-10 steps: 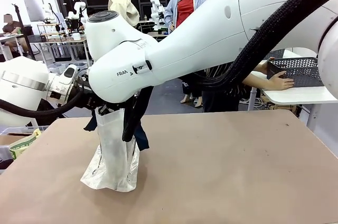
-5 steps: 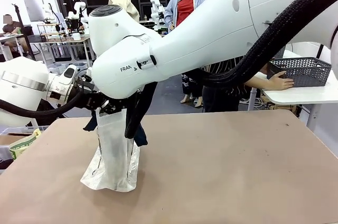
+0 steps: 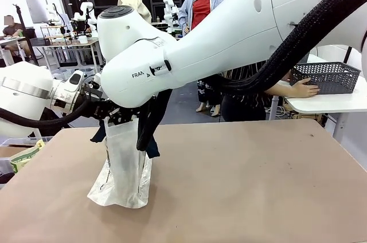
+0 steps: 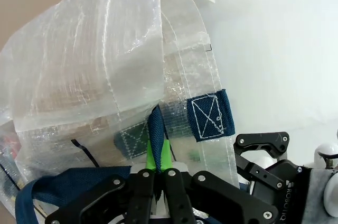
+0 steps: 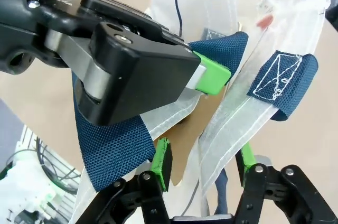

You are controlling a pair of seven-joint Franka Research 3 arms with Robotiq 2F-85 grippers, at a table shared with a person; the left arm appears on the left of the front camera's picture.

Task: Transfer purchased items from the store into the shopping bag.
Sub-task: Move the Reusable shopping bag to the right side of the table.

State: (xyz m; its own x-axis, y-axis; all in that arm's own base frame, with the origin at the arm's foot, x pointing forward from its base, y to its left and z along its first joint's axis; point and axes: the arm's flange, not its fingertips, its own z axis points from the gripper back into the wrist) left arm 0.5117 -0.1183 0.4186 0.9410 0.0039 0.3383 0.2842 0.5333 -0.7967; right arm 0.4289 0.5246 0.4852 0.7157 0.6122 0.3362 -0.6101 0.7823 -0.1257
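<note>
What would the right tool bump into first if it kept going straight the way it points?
Probably the shopping bag. The right tool stands open, with the bag's clear rim between its fingers. Just beyond, the left tool pinches the navy handle; depth is hard to judge.

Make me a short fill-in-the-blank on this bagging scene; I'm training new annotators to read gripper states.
1. The left gripper is shut on the shopping bag's navy ____.
2. The right gripper has its jaws ____ around the bag's rim.
3. The black basket rests on the white side table under a person's ____.

Missing words: handle; open; hand
</note>
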